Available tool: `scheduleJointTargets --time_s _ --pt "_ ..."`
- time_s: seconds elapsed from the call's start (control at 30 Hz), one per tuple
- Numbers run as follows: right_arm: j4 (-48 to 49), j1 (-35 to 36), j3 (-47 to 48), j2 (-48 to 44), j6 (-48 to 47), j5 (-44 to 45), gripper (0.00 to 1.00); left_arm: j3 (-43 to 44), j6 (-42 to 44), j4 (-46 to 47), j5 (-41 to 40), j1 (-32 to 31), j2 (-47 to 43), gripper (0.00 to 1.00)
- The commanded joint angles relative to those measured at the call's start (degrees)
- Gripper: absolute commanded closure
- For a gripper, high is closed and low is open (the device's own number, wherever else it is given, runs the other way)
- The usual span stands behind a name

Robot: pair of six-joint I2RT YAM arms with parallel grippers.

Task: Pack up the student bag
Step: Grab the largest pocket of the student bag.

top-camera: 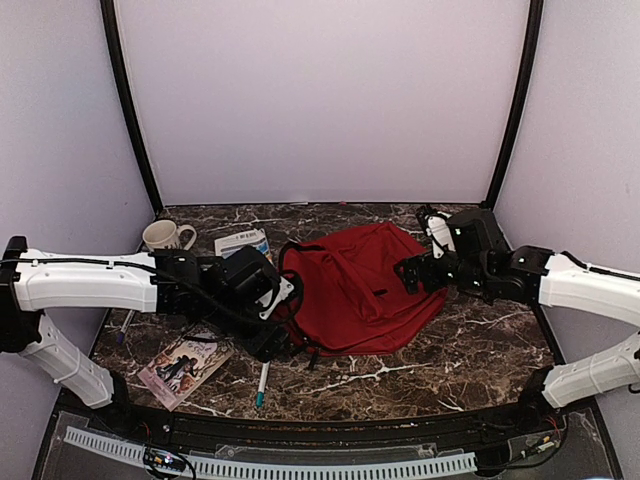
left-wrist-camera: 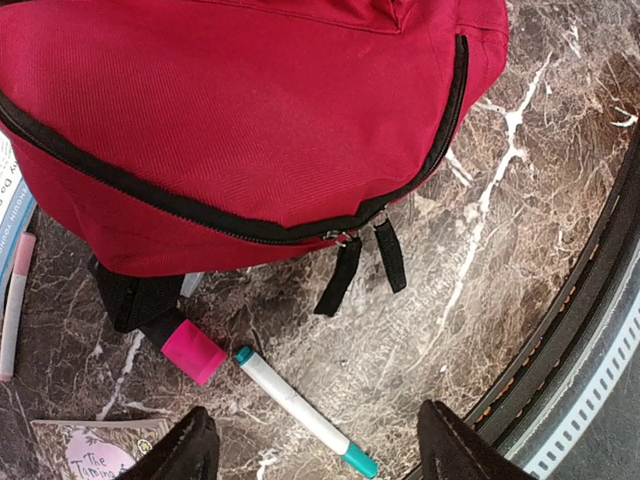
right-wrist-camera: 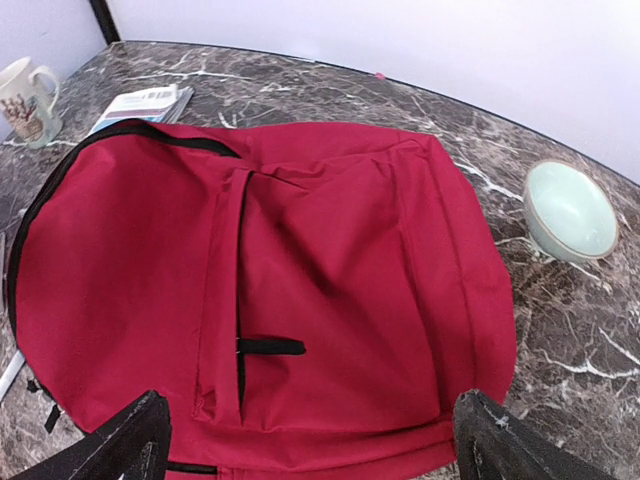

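The student bag (top-camera: 360,290) is a large red backpack lying flat in the middle of the marble table, its main zip shut. In the left wrist view the bag (left-wrist-camera: 250,120) fills the top, with two black zip pulls (left-wrist-camera: 345,275) hanging at its near edge. My left gripper (left-wrist-camera: 315,455) hovers open just short of those pulls, above a white marker with teal caps (left-wrist-camera: 300,410). My right gripper (right-wrist-camera: 315,450) stands wide open over the bag's right end (right-wrist-camera: 330,300), with nothing between its fingers. From above, the left gripper (top-camera: 283,335) is at the bag's left edge and the right gripper (top-camera: 408,272) at its right edge.
A mug (top-camera: 168,236) and a white-and-blue booklet (top-camera: 243,243) sit at the back left. A paperback (top-camera: 185,365) and the marker (top-camera: 262,385) lie near the front edge. A pink-capped item (left-wrist-camera: 193,350) pokes out under the bag. A pale green bowl (right-wrist-camera: 570,210) stands right of the bag.
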Motion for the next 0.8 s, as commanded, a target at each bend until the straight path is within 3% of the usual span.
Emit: scheduleJointTargets --time_s 0.0,0.53,0.77 --pt "-3.31 -2.40 1.61 -0.44 3.18 0.84 0.01 -1.64 1.06 1.28 0.00 -0.65 1.06 0.30" --pt "-1.50 -2.41 -3.87 -7.74 -0.18 -7.13 0.01 -4.16 2.38 9.87 2.10 -1.22 6.45 0.39" --pt "-0.32 -2.28 -4.83 -10.60 -1.66 -7.98 0.01 -5.43 0.17 16.18 -3.98 -1.70 9.30 0.47"
